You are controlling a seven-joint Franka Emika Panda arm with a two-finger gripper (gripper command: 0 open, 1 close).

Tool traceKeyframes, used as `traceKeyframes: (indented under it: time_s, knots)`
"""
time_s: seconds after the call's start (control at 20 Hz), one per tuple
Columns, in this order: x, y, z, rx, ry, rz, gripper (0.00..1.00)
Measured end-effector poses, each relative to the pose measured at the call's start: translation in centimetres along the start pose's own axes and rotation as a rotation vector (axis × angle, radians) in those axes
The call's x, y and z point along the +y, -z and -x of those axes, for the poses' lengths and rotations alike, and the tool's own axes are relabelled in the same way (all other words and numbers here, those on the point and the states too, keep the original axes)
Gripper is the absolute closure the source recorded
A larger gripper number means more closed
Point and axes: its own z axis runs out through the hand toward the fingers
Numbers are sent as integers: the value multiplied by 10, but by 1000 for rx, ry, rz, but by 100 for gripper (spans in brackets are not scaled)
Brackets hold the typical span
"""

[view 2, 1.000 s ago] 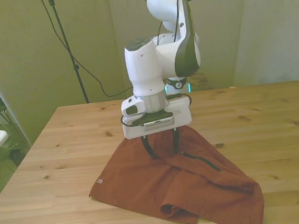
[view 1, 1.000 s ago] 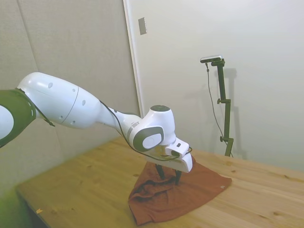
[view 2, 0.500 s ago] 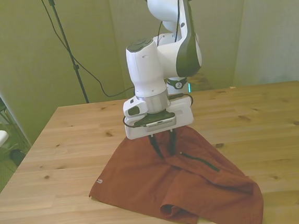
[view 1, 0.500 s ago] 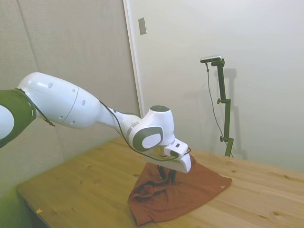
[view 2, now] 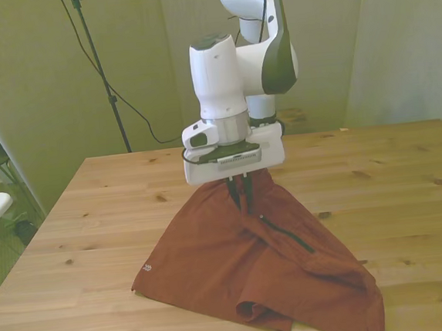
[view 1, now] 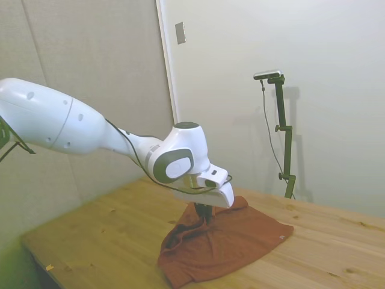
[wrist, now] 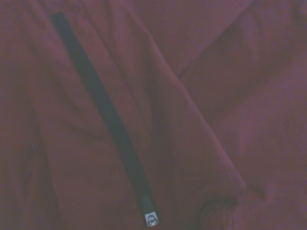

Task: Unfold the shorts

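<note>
Fingers (view 2: 240, 192) pressed together pinch a peak of the shorts (view 2: 237, 265), and the rust-brown cloth rises to them in a tent. From that pinch the fabric falls away on every side and spreads over the table (view 2: 94, 215) below. A dark zipper line (view 2: 287, 233) runs down the slope just beneath the fingers, toward the front view's right; the wrist view shows it close, with a small pale pull (wrist: 151, 220) at one end. Farther out, toward the front view's left, a small pale tag (view 2: 147, 268) sits at the hem where the cloth lies flat. Nearest the camera the edge is bunched in a rolled fold (view 2: 253, 311).
</note>
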Motion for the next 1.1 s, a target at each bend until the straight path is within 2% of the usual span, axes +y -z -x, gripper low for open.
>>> traceKeyframes:
  time_s: [0.3, 0.4, 0.55, 0.75, 0.95, 1.1]
  knots:
    - [-95, 27, 95, 123, 170, 57, 100]
    - [-114, 19, 126, 135, 202, 77, 100]
    - [-127, 20, 136, 172, 251, 110, 100]
    - [-181, 22, 189, 233, 378, 151, 100]
    - [-218, 16, 246, 233, 505, 226, 100]
    - [-229, 4, 272, 208, 568, 289, 100]
